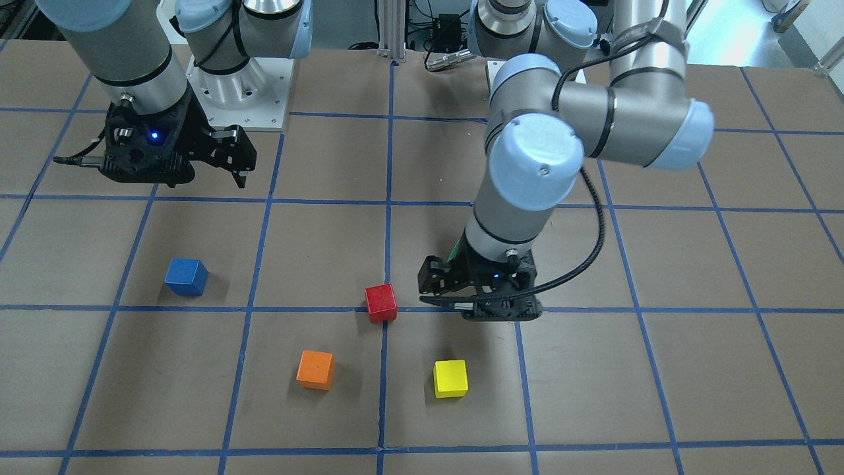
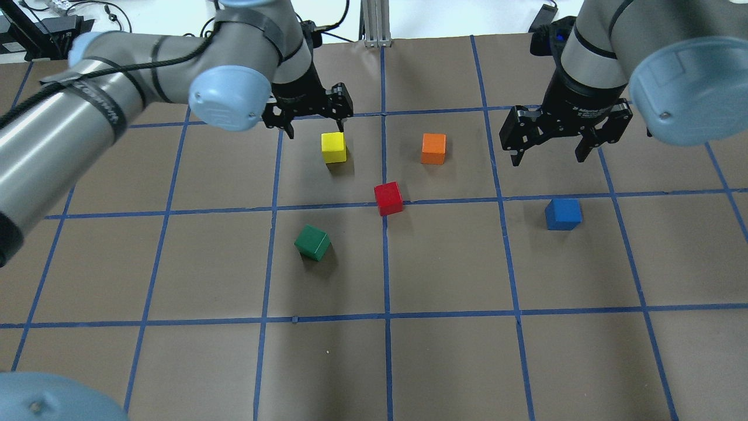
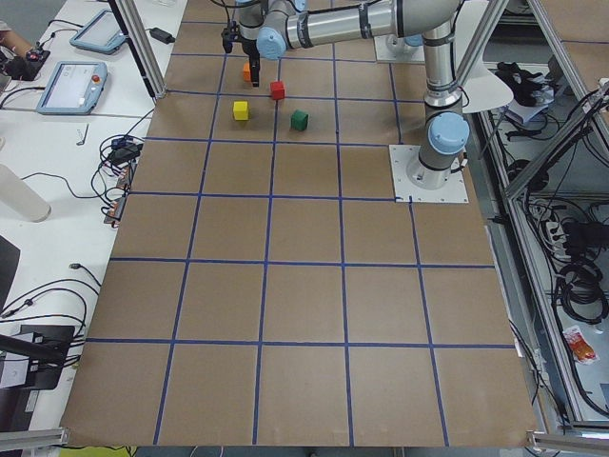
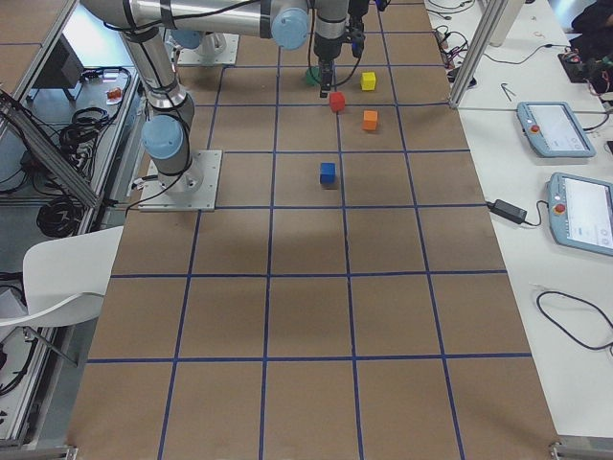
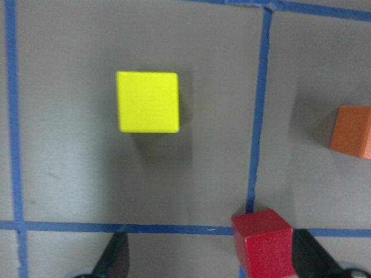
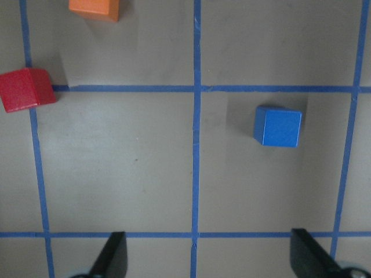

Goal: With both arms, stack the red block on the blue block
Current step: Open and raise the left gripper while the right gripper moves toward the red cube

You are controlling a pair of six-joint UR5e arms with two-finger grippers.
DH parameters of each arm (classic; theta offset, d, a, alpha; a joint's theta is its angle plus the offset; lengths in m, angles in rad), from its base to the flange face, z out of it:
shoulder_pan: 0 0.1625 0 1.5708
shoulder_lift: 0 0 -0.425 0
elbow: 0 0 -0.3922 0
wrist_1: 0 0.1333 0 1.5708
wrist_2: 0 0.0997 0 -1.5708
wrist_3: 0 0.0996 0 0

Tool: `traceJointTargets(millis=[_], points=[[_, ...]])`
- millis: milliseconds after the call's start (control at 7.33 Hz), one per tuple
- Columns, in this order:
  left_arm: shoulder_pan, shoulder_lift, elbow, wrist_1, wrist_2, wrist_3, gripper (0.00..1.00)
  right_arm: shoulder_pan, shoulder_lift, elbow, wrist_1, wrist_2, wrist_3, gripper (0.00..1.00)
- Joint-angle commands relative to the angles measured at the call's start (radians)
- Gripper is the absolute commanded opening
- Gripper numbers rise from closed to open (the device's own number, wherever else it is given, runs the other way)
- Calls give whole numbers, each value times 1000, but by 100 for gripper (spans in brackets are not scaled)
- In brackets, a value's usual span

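The red block (image 2: 388,198) sits on a blue tape line near the table's middle; it also shows in the front view (image 1: 381,303). The blue block (image 2: 563,214) lies apart on the robot's right, also in the front view (image 1: 186,276). My left gripper (image 2: 312,120) is open and empty, above the table beside the yellow block. In the left wrist view the red block (image 5: 264,243) lies low between the fingers, near the right finger (image 5: 313,260). My right gripper (image 2: 549,149) is open and empty, beyond the blue block (image 6: 278,126).
A yellow block (image 2: 333,147), an orange block (image 2: 433,148) and a green block (image 2: 312,242) lie around the red one. The brown table (image 2: 444,362) is marked with a blue tape grid. The left arm's elbow hangs over the table's left.
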Motion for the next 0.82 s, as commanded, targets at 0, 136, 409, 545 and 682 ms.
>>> traceJointTargets(millis=[0, 136, 409, 545, 682], points=[[114, 131, -2, -117, 25, 186, 100, 24, 72, -2, -140, 58, -15, 100], [149, 189, 0, -174, 24, 215, 100, 82, 121, -4, -188, 68, -13, 100], [165, 283, -2, -267, 30, 315, 100, 208, 254, -10, -373, 63, -12, 100], [165, 304, -5, -271, 31, 315, 100, 240, 314, -10, -420, 66, -10, 100], [175, 305, -22, -272, 36, 323, 100, 270, 355, -10, -472, 66, 2, 100]])
